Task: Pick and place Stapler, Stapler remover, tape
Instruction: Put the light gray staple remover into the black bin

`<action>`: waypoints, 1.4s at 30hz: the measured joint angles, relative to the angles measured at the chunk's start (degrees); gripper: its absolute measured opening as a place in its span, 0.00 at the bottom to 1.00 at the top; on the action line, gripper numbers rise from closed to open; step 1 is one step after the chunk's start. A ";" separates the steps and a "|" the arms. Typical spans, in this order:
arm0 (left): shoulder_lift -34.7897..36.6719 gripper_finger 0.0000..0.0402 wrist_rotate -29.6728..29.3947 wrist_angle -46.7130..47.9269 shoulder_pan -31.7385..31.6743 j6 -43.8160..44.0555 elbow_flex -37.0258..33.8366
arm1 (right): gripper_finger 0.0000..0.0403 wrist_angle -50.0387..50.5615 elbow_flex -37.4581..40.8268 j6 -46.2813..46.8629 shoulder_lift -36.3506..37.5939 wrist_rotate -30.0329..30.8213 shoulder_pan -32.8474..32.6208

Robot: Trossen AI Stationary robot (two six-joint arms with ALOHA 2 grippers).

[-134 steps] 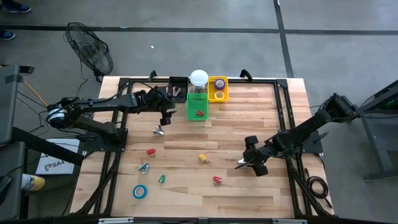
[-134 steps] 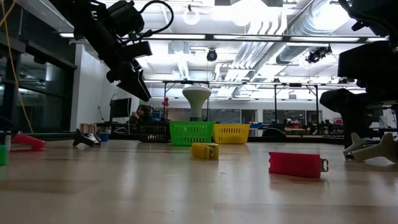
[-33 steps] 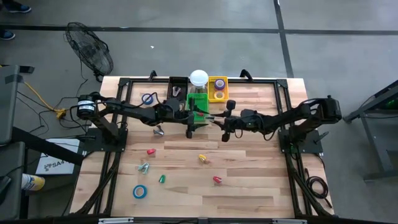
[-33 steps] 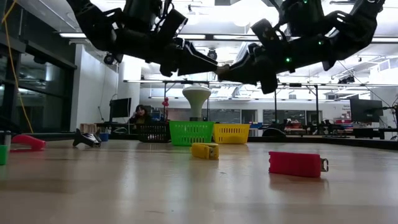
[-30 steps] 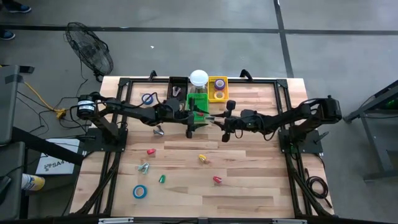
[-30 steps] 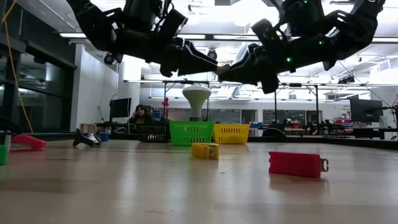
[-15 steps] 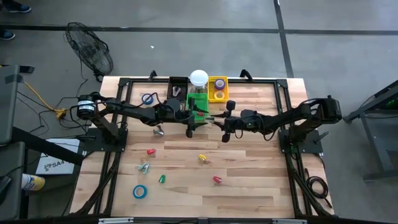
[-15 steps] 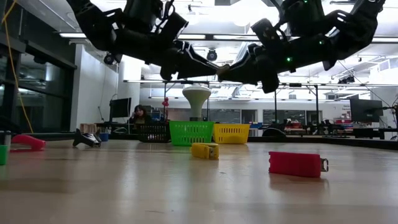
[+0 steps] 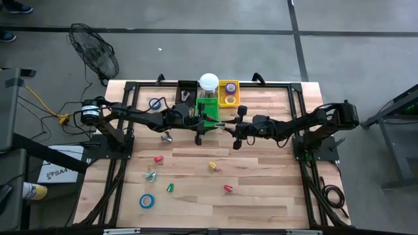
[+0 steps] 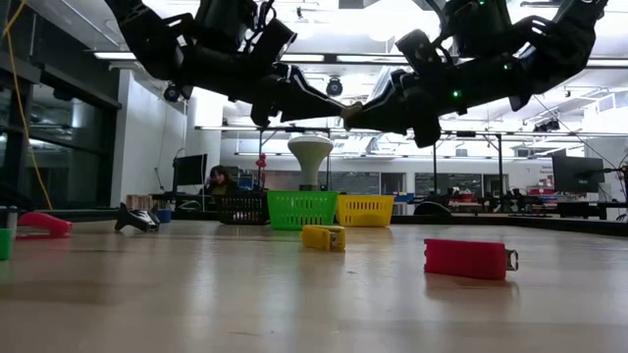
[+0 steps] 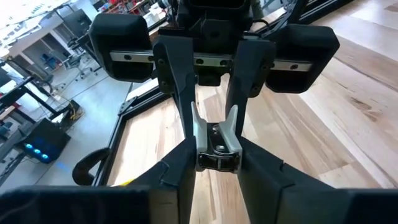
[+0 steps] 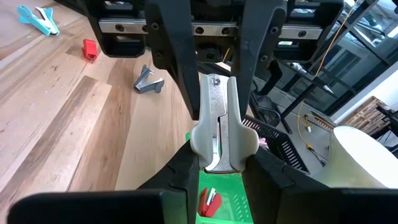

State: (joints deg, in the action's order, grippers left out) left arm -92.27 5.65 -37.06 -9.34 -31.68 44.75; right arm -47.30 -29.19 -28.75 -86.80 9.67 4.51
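On the near part of the wooden bench [image 9: 261, 196] lie a blue tape roll [image 9: 147, 201], a small green stapler [image 9: 170, 188] and a red stapler [image 9: 228, 188], which in the low view is the red block closest to the camera [image 10: 469, 259]. A little farther in sit a yellow stapler [image 9: 213, 166], a light-blue staple remover [image 9: 151, 175] and another red stapler [image 9: 158, 158]. Above the middle of the bench the two arms meet nose to nose, held up off the surface in the low view: the left tool [image 9: 208, 123] and the right tool [image 9: 228, 125] both clamp one silver staple remover [image 9: 219, 124]. In the right wrist view its hinged end [image 12: 219, 134] sits squeezed between the right fingers [image 12: 180, 165], while the left wrist view shows its wide grey grip end [image 11: 217, 144] pinched between the left fingers [image 11: 180, 165]. A second grey staple remover [image 9: 167, 136] lies on the bench near the left arm. At the far edge stand a black basket [image 9: 186, 93], a green basket [image 9: 202, 117] holding a red stapler [image 12: 208, 200], and a yellow basket [image 9: 222, 100] holding two tape rolls [image 9: 230, 92]. Behind the green basket is a white round-topped jar [image 9: 208, 82], and another blue tape roll [image 9: 155, 103] lies left of the black basket.
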 joint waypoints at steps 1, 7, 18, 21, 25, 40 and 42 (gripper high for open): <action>0.00 0.25 0.00 0.00 0.00 0.00 0.00 | 0.21 0.05 0.00 0.00 0.00 0.00 0.00; 0.00 0.25 0.00 0.00 0.00 0.22 0.00 | 0.21 0.17 -0.02 0.00 0.00 0.24 0.00; 0.02 0.25 1.14 -0.02 -0.03 -0.05 -0.02 | 0.21 0.29 -0.02 0.02 0.02 0.31 0.00; 0.02 0.25 1.26 0.00 -0.03 -0.69 -0.02 | 0.21 0.30 -0.02 0.02 0.02 0.35 0.00; 0.02 0.25 1.31 -0.01 -0.03 -0.87 -0.02 | 0.21 0.38 -0.04 0.01 0.02 0.37 0.00; 0.07 0.25 -2.80 1.67 0.02 -1.11 -0.02 | 0.44 2.43 -0.09 3.83 0.02 6.54 -0.07; 0.09 0.25 -6.32 3.17 0.02 -1.10 -0.02 | 0.46 4.04 -0.09 5.24 0.02 9.84 -0.04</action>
State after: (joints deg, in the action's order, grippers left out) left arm -92.18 -0.67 -33.89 -9.32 -32.78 44.73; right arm -43.26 -29.28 -23.51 -86.78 19.51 4.47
